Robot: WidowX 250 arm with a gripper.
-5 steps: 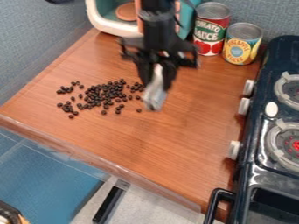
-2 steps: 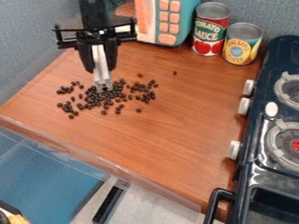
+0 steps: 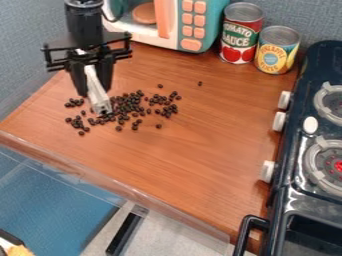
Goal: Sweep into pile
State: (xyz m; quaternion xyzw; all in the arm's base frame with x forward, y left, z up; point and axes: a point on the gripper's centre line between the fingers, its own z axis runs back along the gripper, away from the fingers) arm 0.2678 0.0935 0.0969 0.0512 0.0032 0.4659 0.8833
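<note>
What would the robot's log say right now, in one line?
gripper: over wooden counter | held: narrow pale tool, tip by black beans | beans: loose clump plus strays | sweep: no single pile yet

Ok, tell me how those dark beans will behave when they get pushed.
The dark beans look small and rounded, so they would probably roll rather than slide as one mass. The counter looks smooth, so little is likely to stop them. Several lie apart from the rest, so a quick push may scatter more.
</note>
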